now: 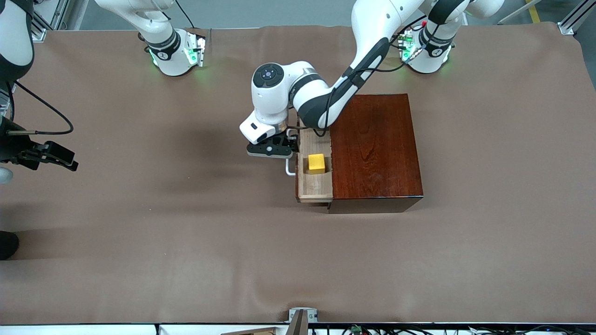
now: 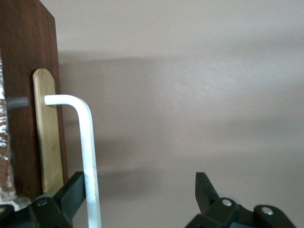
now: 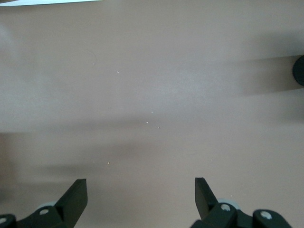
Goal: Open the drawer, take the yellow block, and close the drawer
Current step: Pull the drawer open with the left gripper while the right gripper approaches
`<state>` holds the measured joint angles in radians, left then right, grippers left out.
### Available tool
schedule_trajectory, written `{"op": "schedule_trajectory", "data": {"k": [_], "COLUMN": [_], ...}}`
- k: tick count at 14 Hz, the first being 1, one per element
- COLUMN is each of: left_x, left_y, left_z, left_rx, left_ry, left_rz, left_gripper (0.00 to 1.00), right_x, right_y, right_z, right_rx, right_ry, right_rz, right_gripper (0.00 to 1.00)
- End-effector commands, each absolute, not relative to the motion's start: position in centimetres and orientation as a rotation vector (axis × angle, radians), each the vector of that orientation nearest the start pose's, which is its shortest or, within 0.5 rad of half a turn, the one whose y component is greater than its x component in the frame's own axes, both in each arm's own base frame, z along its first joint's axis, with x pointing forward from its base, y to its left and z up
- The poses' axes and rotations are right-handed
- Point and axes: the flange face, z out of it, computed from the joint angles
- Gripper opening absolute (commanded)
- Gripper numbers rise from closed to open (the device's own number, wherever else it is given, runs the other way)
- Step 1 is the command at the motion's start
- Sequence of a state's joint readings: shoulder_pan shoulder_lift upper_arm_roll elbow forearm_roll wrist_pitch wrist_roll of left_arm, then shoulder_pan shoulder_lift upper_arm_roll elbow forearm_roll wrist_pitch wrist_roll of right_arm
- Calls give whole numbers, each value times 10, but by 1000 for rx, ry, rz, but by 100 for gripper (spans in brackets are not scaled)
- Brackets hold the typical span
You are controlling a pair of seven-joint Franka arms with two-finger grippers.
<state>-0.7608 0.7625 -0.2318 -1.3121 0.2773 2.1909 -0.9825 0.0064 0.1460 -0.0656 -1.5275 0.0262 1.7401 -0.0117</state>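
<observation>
Left gripper is spread wide at the white U-shaped bar handle, one finger touching it, nothing clamped. Small bright yellow cube sits in the part-open light-wood drawer. Right gripper waits wide open, holding nothing.

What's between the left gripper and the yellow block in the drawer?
Only the drawer front. The left gripper, open, sits at the white handle; the yellow block lies uncovered in the open drawer just past it. The right gripper waits, open.

Glossy mahogany box, bare-wood drawer, matt brown table cover.
</observation>
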Motion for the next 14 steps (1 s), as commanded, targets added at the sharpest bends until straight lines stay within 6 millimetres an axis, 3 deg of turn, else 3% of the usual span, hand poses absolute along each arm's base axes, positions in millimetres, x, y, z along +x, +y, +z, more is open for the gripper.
{"op": "schedule_trajectory", "data": {"k": [1, 5, 10, 12, 14], "left_x": [441, 440, 432, 432, 432], "left_y": [-630, -636, -646, -648, -649], "left_z": [313, 319, 325, 328, 334], "left_rx": [-3325, -3388, -3433, -3455, -3466], "left_ry": [116, 94, 117, 120, 121], "left_rz": [-245, -259, -298, -326, -344], "left_gripper": [100, 100, 100, 100, 100], "right_x": [610, 610, 615, 614, 613], "right_y": [-33, -20, 32, 33, 31], "right_z": [580, 577, 543, 541, 538], "right_rx": [-3109, -3109, -3111, -3108, -3096], "right_ry": [95, 57, -70, -98, -245], "right_rz": [-105, -85, 71, 86, 107], "right_gripper": [100, 100, 100, 100, 100]}}
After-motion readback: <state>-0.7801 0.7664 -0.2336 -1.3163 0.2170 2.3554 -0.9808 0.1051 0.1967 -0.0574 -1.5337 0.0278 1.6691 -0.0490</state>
